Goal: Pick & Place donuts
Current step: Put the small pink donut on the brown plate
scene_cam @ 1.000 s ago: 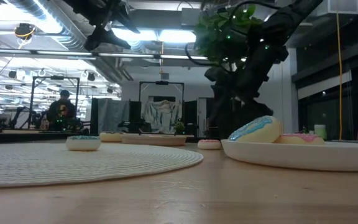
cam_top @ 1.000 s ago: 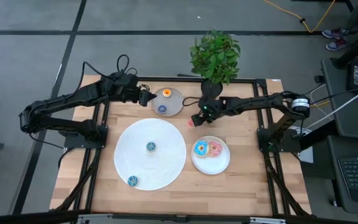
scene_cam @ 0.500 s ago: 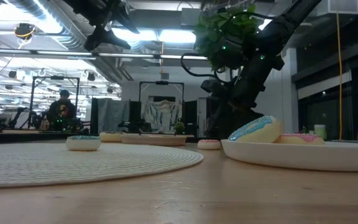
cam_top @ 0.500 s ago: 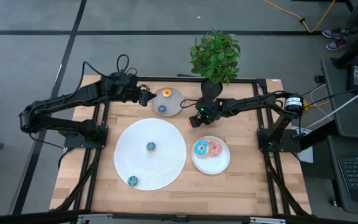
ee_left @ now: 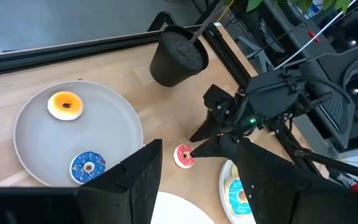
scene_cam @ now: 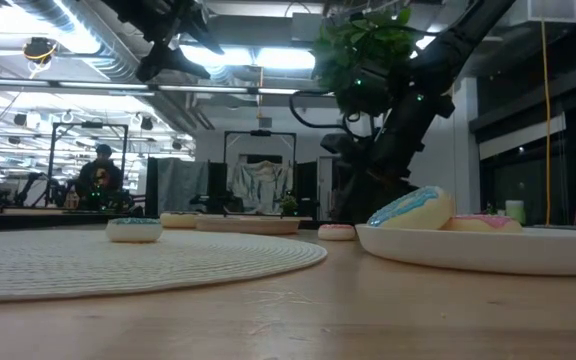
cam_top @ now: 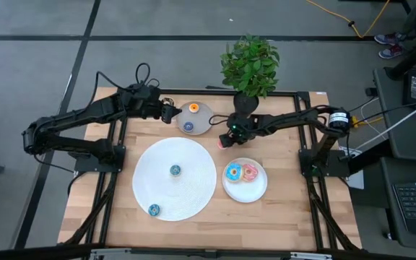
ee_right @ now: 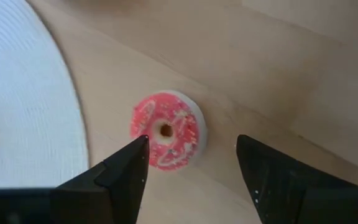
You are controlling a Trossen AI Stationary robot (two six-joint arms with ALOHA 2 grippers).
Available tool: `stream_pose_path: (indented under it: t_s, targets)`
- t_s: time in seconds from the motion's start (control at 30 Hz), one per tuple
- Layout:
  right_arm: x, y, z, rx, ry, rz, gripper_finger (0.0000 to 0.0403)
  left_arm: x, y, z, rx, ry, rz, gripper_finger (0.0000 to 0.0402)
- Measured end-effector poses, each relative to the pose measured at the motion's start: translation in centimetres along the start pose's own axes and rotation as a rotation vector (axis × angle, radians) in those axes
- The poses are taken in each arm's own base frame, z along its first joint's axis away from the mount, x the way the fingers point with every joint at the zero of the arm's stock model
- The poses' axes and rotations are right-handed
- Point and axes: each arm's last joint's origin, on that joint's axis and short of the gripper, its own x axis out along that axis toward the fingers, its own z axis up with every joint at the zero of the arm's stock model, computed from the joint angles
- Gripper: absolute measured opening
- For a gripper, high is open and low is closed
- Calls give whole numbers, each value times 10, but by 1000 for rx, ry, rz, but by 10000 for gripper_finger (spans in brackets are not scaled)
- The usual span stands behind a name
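A small red-pink donut (ee_right: 165,130) lies flat on the bare wood between the grey plate and the white plate (cam_top: 245,189). My right gripper (ee_right: 191,162) hangs open just over it, one finger on each side, apart from it; the left wrist view shows them too (ee_left: 193,143). My left gripper (ee_left: 197,168) is open and held high by the grey plate (cam_top: 199,119), which carries an orange donut (cam_top: 193,107) and a dark blue donut (cam_top: 188,126). A blue donut (cam_top: 232,172) and a pink donut (cam_top: 250,172) sit on the white plate.
A large white disc (cam_top: 186,191) covers the table's middle, with a teal donut (cam_top: 175,170) at its centre and another (cam_top: 154,209) near its near-left rim. A potted plant (cam_top: 249,65) stands at the far edge behind my right arm. Bare wood lies along the near edge.
My right gripper has moved a little down toward the table, closing in over the red-pink donut. The donut has stayed where it was.
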Motion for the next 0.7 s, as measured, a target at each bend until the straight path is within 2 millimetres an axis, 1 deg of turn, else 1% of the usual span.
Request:
stream_pose_path:
  t_s: [0.23,0.47,0.57,0.7]
  targets:
    - [7,-2,-1,16,19,-6,240,0,0,0,2,0,0,198]
    - [8,-2,-1,25,13,-3,238,0,0,0,11,0,1,198]
    - [8,-2,-1,25,14,-8,227,0,0,0,11,-1,1,198]
    - [8,-3,-1,14,12,-16,198,0,0,0,11,-1,2,198]
